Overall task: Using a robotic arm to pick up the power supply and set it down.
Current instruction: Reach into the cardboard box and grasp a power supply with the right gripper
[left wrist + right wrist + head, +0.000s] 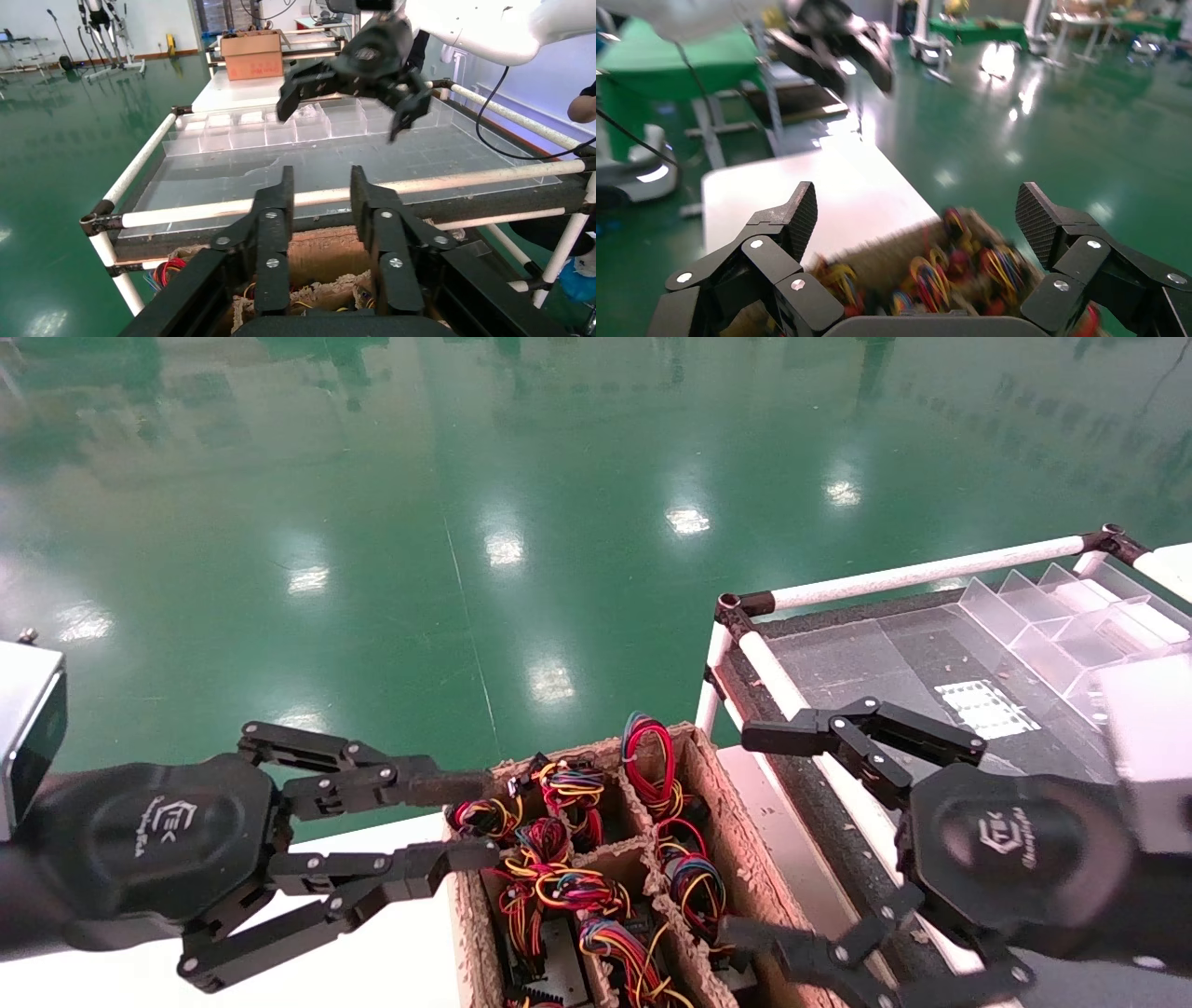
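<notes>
A brown cardboard divider box (717, 784) holds several power supplies; mostly their looped red, yellow, blue and black wire bundles (570, 889) show, with a bit of grey vented metal (557, 973) low in one cell. The robotic arm's right gripper (740, 836) hangs wide open over the box's right side, nothing between its fingers; in the right wrist view the gripper (917, 210) frames the wire bundles (933, 274) below. My left gripper (484, 820) is only slightly open at the box's left wall, empty. In the left wrist view the left gripper (321, 175) faces the white arm (478, 28).
A pipe-framed cart (922, 575) stands right of the box, carrying a clear tray with compartments (1052, 617). A white tabletop (372, 971) lies left of the box. Green floor (466, 523) stretches beyond. Another cardboard box (251, 55) sits far across the cart.
</notes>
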You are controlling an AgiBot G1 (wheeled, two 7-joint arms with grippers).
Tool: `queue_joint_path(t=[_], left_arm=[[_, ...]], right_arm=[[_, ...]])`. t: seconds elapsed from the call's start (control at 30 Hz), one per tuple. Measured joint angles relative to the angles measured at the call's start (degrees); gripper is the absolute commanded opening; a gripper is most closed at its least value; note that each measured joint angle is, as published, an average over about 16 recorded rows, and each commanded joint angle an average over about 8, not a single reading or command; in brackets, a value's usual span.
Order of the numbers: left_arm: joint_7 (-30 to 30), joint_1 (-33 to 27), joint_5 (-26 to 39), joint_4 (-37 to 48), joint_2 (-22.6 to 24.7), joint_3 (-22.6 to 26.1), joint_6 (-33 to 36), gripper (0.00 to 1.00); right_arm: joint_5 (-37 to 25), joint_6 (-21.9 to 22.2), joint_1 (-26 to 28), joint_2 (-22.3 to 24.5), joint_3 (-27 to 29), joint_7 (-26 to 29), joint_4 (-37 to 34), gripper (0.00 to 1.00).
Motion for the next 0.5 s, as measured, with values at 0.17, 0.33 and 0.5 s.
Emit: queue_joint_path(t=[0.17,0.33,0.5], left_arm=[[0.01,-0.01,-0.01,0.01,0.0,0.02,0.0,1.0],[0.02,-0.02,-0.02,0.02,-0.01,0.03,0.0,1.0],[0.03,-0.02,-0.02,0.02,-0.01,0.05,0.0,1.0]], right_arm=[[-5.97,0.93,2.05,-0.05,-2.03,-0.21,-0.85,1.0],[-14.33,0.19,6.47,-1.25,-5.45,-0.92,-1.69,1.0],[-23.58,-1.72,12.53,-3.75,-9.57,-2.88,-3.04,1.0]])
